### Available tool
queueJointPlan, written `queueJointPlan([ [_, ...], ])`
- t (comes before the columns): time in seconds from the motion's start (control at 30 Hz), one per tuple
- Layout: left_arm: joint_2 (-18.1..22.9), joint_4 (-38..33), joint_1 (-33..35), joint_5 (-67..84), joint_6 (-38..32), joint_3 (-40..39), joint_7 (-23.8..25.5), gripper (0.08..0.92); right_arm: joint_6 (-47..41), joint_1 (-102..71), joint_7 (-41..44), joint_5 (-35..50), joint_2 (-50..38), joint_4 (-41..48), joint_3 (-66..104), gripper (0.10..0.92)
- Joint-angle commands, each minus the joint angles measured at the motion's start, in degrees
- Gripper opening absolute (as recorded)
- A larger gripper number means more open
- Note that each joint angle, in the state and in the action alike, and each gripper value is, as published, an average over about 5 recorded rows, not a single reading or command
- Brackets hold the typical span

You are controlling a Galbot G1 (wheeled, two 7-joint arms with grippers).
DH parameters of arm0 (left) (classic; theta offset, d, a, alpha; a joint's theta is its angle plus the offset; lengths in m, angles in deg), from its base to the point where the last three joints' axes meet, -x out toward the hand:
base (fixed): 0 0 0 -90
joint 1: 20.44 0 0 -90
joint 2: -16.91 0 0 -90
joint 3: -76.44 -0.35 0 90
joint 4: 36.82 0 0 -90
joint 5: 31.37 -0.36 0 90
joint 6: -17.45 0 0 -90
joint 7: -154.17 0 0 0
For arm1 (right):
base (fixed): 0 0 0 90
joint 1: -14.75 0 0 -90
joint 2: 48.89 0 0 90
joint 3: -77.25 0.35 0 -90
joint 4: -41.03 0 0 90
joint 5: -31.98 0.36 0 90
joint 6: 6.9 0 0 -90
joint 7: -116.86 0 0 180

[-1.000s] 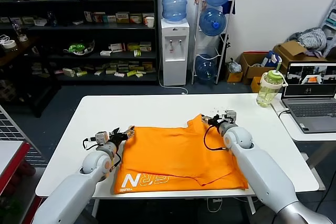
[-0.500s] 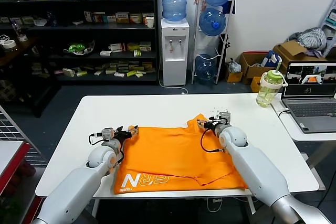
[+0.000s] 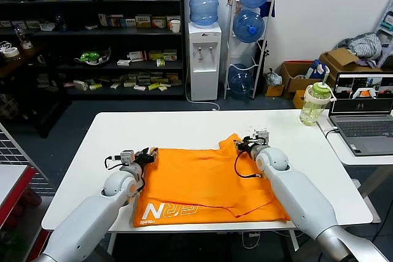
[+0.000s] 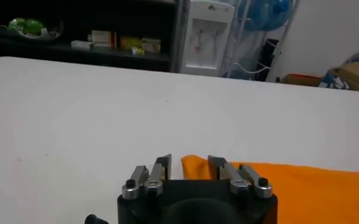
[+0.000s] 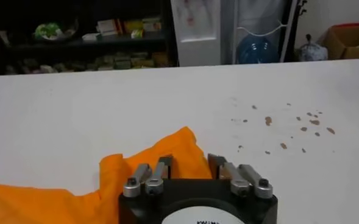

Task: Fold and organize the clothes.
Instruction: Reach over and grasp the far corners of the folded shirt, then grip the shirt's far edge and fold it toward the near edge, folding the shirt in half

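Orange cotton T-shirt (image 3: 209, 179) with white lettering near its front hem lies spread on the white rectangular surface (image 3: 184, 128), mostly flat, with soft creases and one corner peaked up on the right. At its left far corner sits the left end effector (image 3: 150, 152); the left wrist view shows what the head view hides: metal fingers (image 4: 161, 168) spread, straddling the cloth corner (image 4: 194, 164). The right end effector (image 3: 241, 146) sits at the raised corner; its wrist view shows fingers (image 5: 163, 166) parted around the bunched orange peak (image 5: 182, 146), plus brown specks (image 5: 289, 125) on the smooth surface.
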Motion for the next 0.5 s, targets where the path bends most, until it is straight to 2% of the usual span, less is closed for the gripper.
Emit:
queueJointPlan([
  [0.03, -0.84, -1.86, 0.06, 1.01, 1.32, -1.12, -0.54, 0.404, -0.47, 0.2, 0.19, 0.19, 0.12, 0.32, -0.21, 0.359],
  [0.3, -0.59, -2.27, 0.41, 0.92, 0.17, -0.78, -0.81, 0.179, 1.71, 0.09, 0.88, 0.54, 0.07, -0.22, -0.24, 0.144],
  [0.37, -0.44, -2.48, 0.49, 0.81, -0.5, -0.6, -0.93, 0.127, 2.34, -0.03, 0.96, 0.66, -0.02, -0.59, -0.14, 0.127],
  [0.5, -0.39, -3.86, 0.98, 0.59, -1.6, 0.1, -1.34, 0.097, 4.36, -0.64, 1.1, 0.91, -0.68, -2.61, 0.35, 0.124],
])
